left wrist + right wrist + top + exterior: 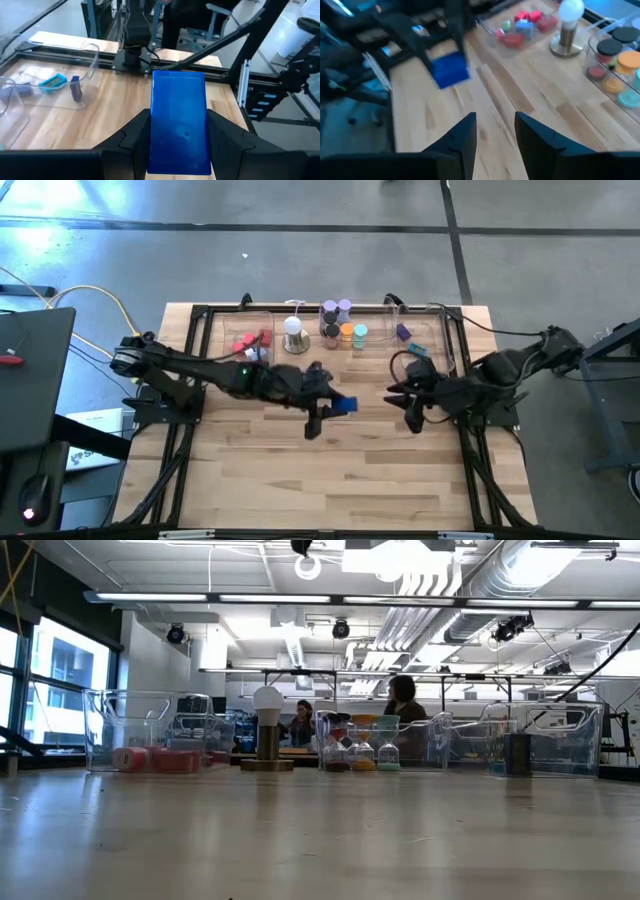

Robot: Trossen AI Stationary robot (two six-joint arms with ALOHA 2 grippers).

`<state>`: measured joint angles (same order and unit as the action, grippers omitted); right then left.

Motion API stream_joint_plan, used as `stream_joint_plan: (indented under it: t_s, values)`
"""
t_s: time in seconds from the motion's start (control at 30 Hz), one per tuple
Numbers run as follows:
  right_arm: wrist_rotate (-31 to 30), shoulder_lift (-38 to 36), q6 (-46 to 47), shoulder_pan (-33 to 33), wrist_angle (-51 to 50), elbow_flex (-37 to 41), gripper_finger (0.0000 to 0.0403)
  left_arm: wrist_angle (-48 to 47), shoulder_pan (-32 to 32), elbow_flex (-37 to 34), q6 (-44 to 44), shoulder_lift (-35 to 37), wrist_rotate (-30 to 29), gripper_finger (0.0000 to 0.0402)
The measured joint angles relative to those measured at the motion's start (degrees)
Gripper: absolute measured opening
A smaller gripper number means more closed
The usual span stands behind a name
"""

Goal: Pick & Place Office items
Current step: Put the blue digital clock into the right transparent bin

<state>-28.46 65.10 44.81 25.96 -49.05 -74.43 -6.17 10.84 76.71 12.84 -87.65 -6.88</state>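
The light wooden table (300, 470) carries, along its far edge, three clear trays: left (232, 330), middle (365, 318), right (432, 340), with a white dome lamp (293, 336) standing between left and middle

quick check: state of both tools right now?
Left tool: closed on the blue block, above mid-table.
Right tool: holding nothing, fingers parted by a narrow gap, right of centre.

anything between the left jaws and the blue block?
No. The left gripper is already shut on the blue block, held above the bare table mid-width. The right gripper waits apart to its right, holding nothing.
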Motion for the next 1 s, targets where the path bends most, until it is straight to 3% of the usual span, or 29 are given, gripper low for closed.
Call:
stream_joint_plan:
  t_s: [0.23, 0.37, 0.47, 0.77, 1.0]
  values:
    - [-3.2, -1.0, -2.3, -6.0, 2.5, 0.0, 0.0121, -0.7, -4.5, 0.0, -3.4, 0.1, 7.8, 0.0144]
    - [-1.2, -1.0, -4.2, -9.5, 4.9, 0.0, 0.0136, -2.8, -6.8, 0.0, -4.4, 0.3, 11.8, 0.0144]
    - [2.0, -1.0, -6.6, -10.9, 8.3, 0.0, 0.0168, -4.0, -8.8, 0.0, -6.8, 0.9, 14.9, 0.0144]
    - [3.3, -1.0, -14.9, -12.6, 15.8, 0.0, 0.0290, -5.3, -14.3, 0.0, -10.4, 2.5, 22.2, 0.0144]
    - [4.7, 2.1, -22.2, -12.6, 18.9, 0.1, 0.0329, -1.7, -15.7, 0.0, -10.0, 2.5, 22.5, 0.0144]
